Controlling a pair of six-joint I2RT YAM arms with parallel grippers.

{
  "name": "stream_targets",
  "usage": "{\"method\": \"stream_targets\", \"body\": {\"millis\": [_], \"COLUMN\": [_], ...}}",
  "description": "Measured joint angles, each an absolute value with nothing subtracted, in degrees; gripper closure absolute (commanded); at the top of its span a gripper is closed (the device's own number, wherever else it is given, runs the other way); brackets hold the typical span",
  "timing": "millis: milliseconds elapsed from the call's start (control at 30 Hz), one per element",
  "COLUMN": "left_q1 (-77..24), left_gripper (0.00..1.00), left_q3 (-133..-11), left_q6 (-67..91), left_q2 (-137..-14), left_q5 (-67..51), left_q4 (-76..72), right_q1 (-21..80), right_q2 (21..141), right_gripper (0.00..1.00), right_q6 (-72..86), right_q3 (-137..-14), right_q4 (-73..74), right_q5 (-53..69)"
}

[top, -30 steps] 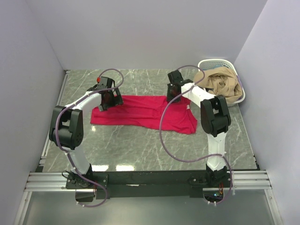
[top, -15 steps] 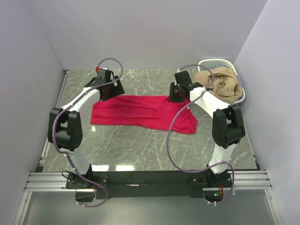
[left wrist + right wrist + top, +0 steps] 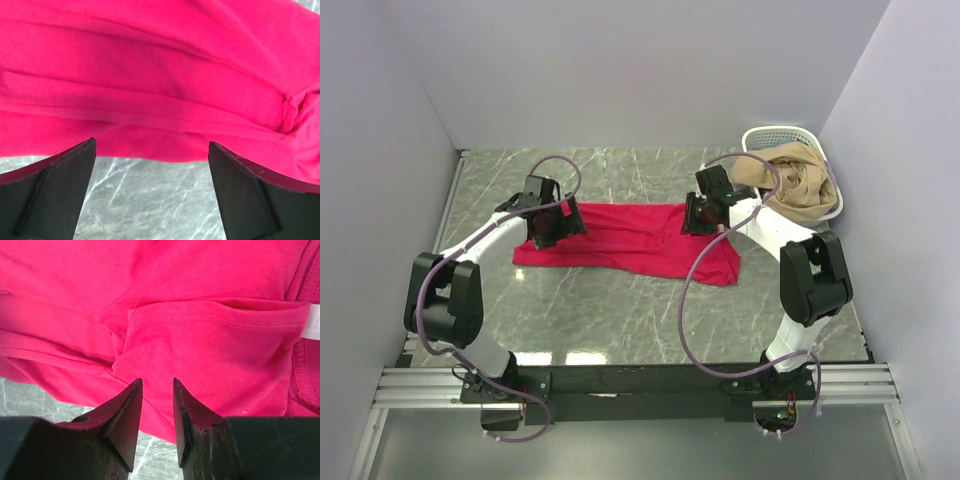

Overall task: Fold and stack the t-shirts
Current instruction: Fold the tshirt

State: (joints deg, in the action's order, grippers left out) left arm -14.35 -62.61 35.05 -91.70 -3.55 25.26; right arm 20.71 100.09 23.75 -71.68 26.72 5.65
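A crimson-red t-shirt [image 3: 620,240] lies spread and rumpled across the middle of the marble table. My left gripper [image 3: 545,222] hovers over its left end. In the left wrist view the left gripper [image 3: 151,142] stands wide open, with bare marble between its fingers and the shirt's folded edge [image 3: 150,75] just ahead. My right gripper [image 3: 705,213] is over the shirt's far right part. In the right wrist view the right gripper [image 3: 157,381] shows only a narrow gap, low over a bunched sleeve [image 3: 210,340], with nothing pinched. A white neck label [image 3: 314,322] peeks in at the right edge.
A white lattice basket [image 3: 780,133] stands in the back right corner with tan cloth [image 3: 800,180] heaped in it and spilling over. Pale walls close in the table on the left, back and right. The arms' bases sit on the black rail [image 3: 640,380] at the near edge.
Both grippers came back from the shirt's far edge towards me and higher over it; the left one first swung farther back, then returned over the left end. The shirt has barely shifted.
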Motion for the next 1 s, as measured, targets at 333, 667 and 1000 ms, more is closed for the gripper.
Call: {"method": "stream_targets", "body": {"millis": [333, 667, 1000], "left_q1": [-14.5, -14.5, -14.7], "left_gripper": [0.00, 0.01, 0.01], "left_q3": [-61.1, -60.8, -64.3], "left_q6": [36.2, 36.2, 36.1], "left_q2": [-92.7, -98.5, -102.3], "left_q5": [-5.7, -5.5, -3.2], "left_q4": [24.3, 23.4, 23.2], "right_q1": [21.3, 21.3, 21.3], "right_q2": [100.1, 100.1, 100.5], "right_gripper": [0.62, 0.62, 0.62], "right_q6": [23.7, 23.7, 23.5], "right_q3": [-71.7, -71.7, -71.7], "right_q4": [26.6, 26.6, 26.6], "right_q5": [5.7, 5.6, 5.4]}}
